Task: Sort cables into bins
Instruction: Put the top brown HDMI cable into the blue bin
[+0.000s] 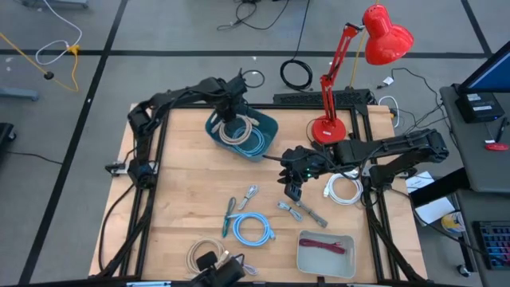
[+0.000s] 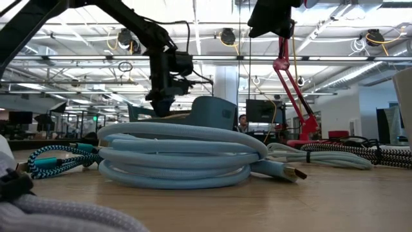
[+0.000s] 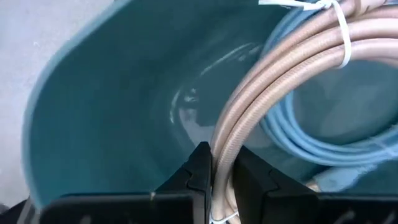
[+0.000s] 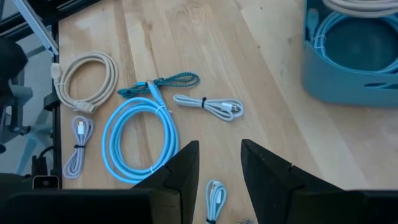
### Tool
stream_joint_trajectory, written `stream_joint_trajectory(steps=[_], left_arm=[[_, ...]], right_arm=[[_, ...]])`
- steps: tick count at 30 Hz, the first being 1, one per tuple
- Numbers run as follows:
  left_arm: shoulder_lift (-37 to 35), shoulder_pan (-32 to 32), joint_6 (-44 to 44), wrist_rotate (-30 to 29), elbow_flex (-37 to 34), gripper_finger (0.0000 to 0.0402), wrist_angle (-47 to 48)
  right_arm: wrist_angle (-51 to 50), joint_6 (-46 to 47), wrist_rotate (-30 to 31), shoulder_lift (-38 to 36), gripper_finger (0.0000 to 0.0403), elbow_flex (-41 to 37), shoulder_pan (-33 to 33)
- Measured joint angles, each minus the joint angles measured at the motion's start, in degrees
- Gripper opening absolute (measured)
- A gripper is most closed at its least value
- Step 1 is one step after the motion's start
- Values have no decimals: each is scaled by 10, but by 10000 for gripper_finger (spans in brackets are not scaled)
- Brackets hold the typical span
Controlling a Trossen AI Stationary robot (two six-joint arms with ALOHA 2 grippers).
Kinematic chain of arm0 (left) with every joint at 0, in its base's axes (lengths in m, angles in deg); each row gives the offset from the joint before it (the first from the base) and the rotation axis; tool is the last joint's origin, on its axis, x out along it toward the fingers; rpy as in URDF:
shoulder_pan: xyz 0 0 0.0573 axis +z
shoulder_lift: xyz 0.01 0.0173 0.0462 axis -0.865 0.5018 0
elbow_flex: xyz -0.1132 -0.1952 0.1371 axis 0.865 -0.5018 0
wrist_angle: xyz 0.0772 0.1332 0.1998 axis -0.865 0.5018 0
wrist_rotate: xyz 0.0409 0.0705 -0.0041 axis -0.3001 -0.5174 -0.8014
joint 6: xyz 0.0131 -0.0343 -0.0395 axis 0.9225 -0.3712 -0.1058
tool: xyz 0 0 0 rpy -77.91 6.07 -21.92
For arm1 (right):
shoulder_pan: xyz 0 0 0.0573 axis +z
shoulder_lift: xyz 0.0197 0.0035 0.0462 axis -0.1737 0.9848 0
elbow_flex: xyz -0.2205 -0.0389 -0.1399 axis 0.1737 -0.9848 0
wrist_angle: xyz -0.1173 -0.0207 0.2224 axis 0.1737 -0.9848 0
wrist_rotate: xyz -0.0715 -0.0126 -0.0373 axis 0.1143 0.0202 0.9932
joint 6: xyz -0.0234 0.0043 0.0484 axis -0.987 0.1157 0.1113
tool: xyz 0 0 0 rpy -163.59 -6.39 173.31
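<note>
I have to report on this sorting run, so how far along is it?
Done: a light blue cable lies in the teal tub, and a maroon cable in the grey tray.
In hand: the left gripper holds a beige coil over the tub.
Left: the light blue coil, teal cable, white coil and small grey pieces; the right gripper hovers open above them.

I count two bins: a teal tub (image 1: pixel 267 127) and a grey tray (image 1: pixel 303 259). I see two arms and one red lamp (image 1: pixel 387 33).
</note>
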Motion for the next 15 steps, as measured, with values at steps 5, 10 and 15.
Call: stream_joint_trajectory(steps=[5,10,15], left_arm=[[13,1,-3,0,0,39,0],[31,0,-7,2,0,39,0],[48,-5,-9,-6,0,39,-1]], right_arm=[[0,0,-1,0,110,0,0],[-1,1,-1,0,110,0,0],[-1,1,-1,0,110,0,0]])
